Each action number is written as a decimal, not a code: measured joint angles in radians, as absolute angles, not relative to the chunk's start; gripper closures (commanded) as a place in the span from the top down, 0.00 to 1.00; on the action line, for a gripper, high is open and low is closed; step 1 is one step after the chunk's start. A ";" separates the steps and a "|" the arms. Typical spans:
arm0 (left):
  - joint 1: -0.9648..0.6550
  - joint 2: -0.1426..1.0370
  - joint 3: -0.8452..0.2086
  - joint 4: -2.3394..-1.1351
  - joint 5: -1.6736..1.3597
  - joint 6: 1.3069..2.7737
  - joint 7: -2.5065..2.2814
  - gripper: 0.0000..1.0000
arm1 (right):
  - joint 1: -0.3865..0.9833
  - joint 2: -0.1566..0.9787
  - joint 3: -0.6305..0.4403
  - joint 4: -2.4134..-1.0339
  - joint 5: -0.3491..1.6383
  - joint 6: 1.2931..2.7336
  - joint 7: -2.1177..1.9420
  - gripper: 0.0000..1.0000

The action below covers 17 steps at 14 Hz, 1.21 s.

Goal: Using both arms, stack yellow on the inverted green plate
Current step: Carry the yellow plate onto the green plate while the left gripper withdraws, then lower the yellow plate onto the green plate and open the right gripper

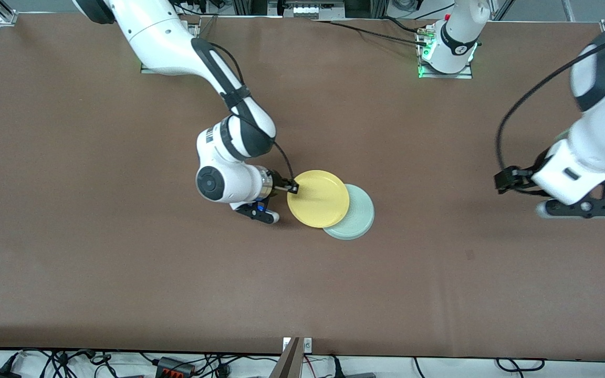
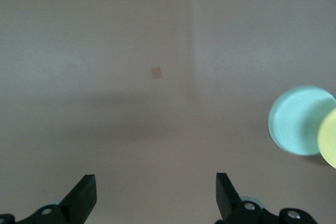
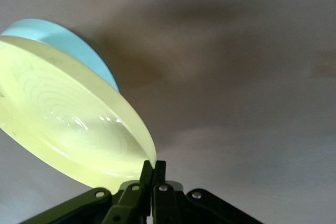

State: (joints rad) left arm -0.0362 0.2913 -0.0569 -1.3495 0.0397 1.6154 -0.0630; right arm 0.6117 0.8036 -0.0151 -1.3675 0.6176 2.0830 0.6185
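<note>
The right end effector [image 1: 292, 188] is clamped on the rim of the yellow plate [image 1: 317, 198], carrying it partly over the inverted green plate [image 1: 356, 216] (rim-gripped so it can settle flat, I judge). The left end effector [image 2: 156, 198], fingers apart, moves over bare tabletop [image 1: 71, 262]. No legible writing.

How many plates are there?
2. The yellow plate is pinched at its rim by the right end effector, overlapping the green plate, which lies on the table partly under it.
</note>
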 measured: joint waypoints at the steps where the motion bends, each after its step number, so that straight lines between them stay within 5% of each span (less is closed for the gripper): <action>1: -0.012 0.262 -0.057 -1.381 0.018 1.616 -0.026 1.00 | 0.622 0.812 -0.015 -1.353 0.629 2.093 0.640 0.00; 9: -0.014 -0.025 -0.048 -1.721 0.001 1.735 0.087 1.00 | 0.653 0.929 -0.015 -1.227 0.720 2.158 0.726 0.00; 17: -0.058 -0.034 -0.019 -1.748 0.002 1.750 0.087 1.00 | 0.659 0.944 -0.015 -1.225 0.790 2.173 0.729 0.00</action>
